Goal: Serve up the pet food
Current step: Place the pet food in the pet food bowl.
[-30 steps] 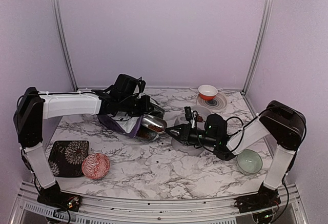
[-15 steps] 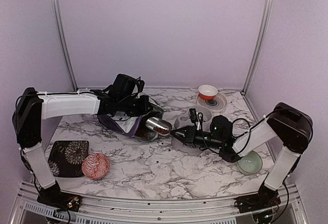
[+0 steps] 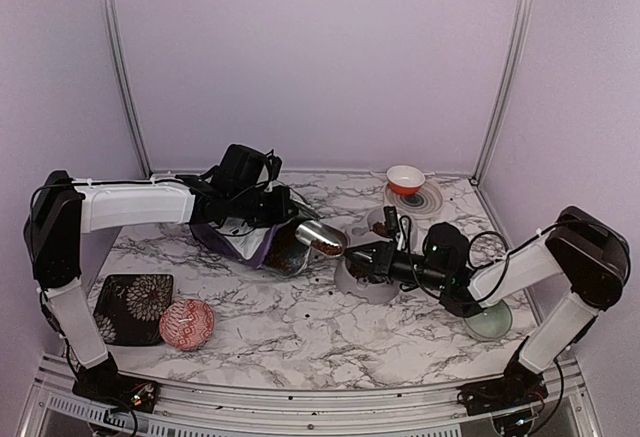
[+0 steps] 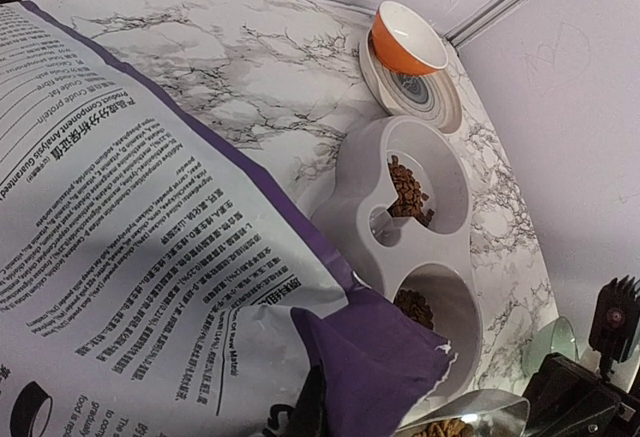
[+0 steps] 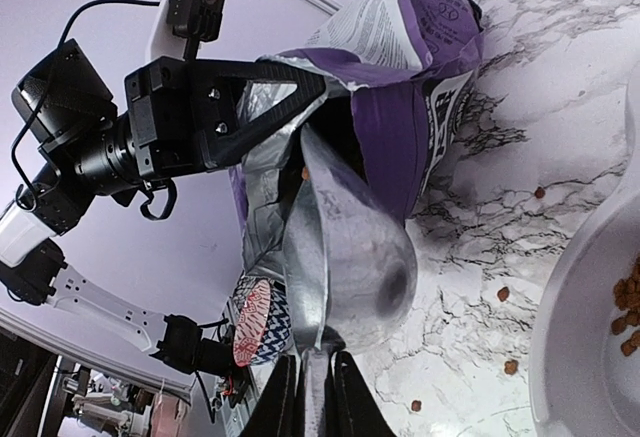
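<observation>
A: Where to tag the kibble (image 3: 322,247)?
B: Heaped in the metal scoop (image 3: 316,239), hanging between the bag (image 3: 243,240) mouth and the feeder (image 3: 362,285), just short of the feeder's rim. Some in both feeder cups too. Plus a few strays on the table (image 3: 300,327) beside the feeder.
A: Right gripper (image 5: 308,382)?
B: Clamped on the scoop handle, fingers nearly together round it.
A: Left gripper (image 3: 278,207)?
B: Pinched tight on the bag's top edge, holding the mouth up and open.
A: Step?
B: Looks like the carry from bag to feeder with a loaded scoop. Not yet over a cup, nothing pouring.
A: Next move?
B: Probably needs a short shift right, over the near cup, scoop kept level on the way, then a wrist roll to tip it out. Risks more strays on the table if tipped before clearing the rim. No call to move the left side, just hold the bag steady.
</observation>
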`<state>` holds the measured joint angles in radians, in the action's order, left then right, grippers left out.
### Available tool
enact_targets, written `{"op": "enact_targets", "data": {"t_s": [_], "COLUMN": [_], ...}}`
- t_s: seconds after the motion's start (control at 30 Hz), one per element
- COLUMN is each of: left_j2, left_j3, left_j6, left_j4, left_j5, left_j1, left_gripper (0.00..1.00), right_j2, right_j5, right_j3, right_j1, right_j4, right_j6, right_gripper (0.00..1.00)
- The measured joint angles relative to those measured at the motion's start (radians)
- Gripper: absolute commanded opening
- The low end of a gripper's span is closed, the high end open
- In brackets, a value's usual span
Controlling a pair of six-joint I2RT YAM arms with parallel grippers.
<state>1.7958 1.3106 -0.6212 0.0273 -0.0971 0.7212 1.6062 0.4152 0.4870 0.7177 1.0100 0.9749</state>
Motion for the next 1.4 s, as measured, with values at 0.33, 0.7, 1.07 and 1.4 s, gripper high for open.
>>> {"op": "enact_targets", "data": {"t_s": [0.33,0.7,1.07,1.4], "left_j2": [0.0,0.0,0.0,0.0], "left_j3": [-0.002,-0.002,-0.002,-0.002], "left_j6": [-0.002,-0.004,-0.007,-0.007], "left_j4": [-0.002,-0.004,-0.004,-0.004], "left_j5": [-0.001,-0.003,-0.003,-0.003], "left_j1": [0.0,0.0,-0.001,-0.001], "left_gripper": [0.0,0.0,0.0,0.0], "right_j2": [-0.055,-0.19,-0.431,-0.62], "right_j5": [-0.005,0.002,-0.039,-0.129], "right_j3": [-0.048,-0.109,-0.22,-0.241], "right_j1": [-0.031,-0.118,-0.166,-0.179], "right_j4": [-0.034,-0.126,-0.334,-0.568], "right_j6": [-0.003,-0.035,-0.081,-0.132], "right_gripper": [0.0,0.0,0.0,0.0]}}
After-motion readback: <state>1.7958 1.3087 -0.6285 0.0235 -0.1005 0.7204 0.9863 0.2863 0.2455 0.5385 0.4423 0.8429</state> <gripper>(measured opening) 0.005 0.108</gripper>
